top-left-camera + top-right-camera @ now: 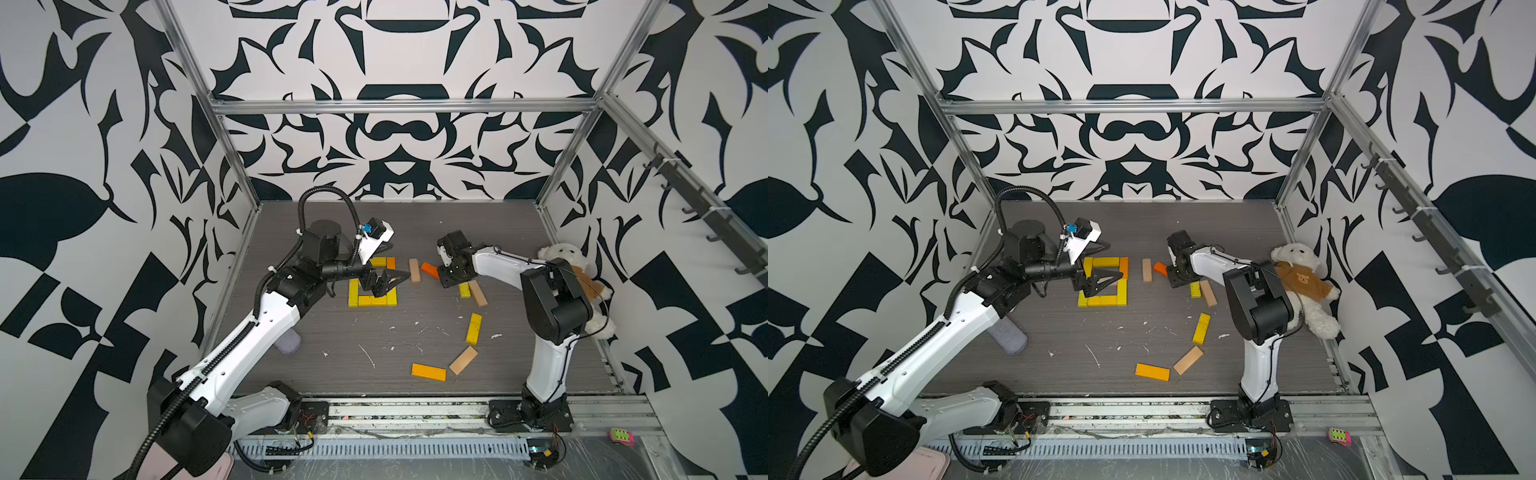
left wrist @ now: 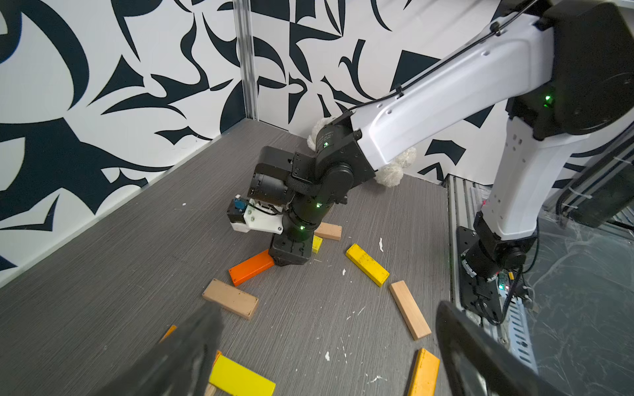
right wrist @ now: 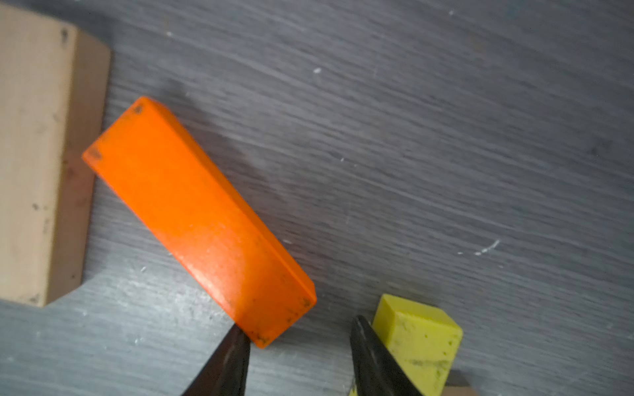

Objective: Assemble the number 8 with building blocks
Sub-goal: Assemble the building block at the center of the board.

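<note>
Building blocks, lot in progress. Square frame of blocks (image 1: 372,300), yellow and orange, flat on the tabletop (image 1: 324,328). The left gripper (image 1: 394,282) hangs over it, fingers spread wide and empty. Red-orange block (image 3: 199,219) lies flat, one corner just beside a fingertip of the right gripper (image 3: 302,334), whose fingers are parted and hold nothing.

We count seven loose wooden pieces: three pale tan planks (image 1: 1146,270) (image 1: 1208,293) (image 1: 1187,360), two yellow planks (image 1: 1195,289) (image 1: 1201,328), one orange plank (image 1: 1152,372) and one red-orange plank (image 1: 1160,268). One square of planks (image 1: 1102,300), yellow but for one orange piece (image 1: 1124,268), is partly covered, so we cannot count it exactly. We also count two robot arms (image 1: 934,345) (image 1: 1260,365), one white teddy bear (image 1: 1304,282) and one grey cylinder (image 1: 1009,338).
</note>
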You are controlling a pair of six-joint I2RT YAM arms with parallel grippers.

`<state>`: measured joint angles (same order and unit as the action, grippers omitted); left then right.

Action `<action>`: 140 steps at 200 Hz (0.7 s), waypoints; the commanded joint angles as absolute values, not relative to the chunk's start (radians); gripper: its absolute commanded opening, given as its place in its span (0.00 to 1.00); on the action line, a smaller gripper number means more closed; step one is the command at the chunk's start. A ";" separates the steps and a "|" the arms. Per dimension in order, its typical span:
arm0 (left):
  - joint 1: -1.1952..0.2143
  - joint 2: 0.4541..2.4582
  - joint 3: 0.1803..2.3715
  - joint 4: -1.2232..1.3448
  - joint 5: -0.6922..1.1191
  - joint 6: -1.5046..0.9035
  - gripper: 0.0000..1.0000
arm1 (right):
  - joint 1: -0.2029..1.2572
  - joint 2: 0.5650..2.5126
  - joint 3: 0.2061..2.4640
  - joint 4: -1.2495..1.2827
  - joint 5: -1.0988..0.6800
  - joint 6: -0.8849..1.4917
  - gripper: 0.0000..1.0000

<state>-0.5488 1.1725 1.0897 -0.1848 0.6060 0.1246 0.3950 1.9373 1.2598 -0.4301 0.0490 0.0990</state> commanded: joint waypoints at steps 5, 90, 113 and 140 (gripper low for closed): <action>-0.545 1.166 1.088 -0.201 0.618 0.133 1.00 | 0.381 1.949 1.290 -0.410 0.017 0.147 0.46; -0.545 1.171 1.089 -0.201 0.624 0.133 0.99 | 0.373 1.978 1.314 -0.393 -0.030 0.140 0.45; -0.545 1.171 1.088 -0.201 0.625 0.132 0.99 | 0.373 1.989 1.330 -0.397 -0.007 0.154 0.44; -0.544 1.174 1.089 -0.201 0.628 0.131 0.99 | 0.373 1.994 1.338 -0.387 -0.012 0.163 0.43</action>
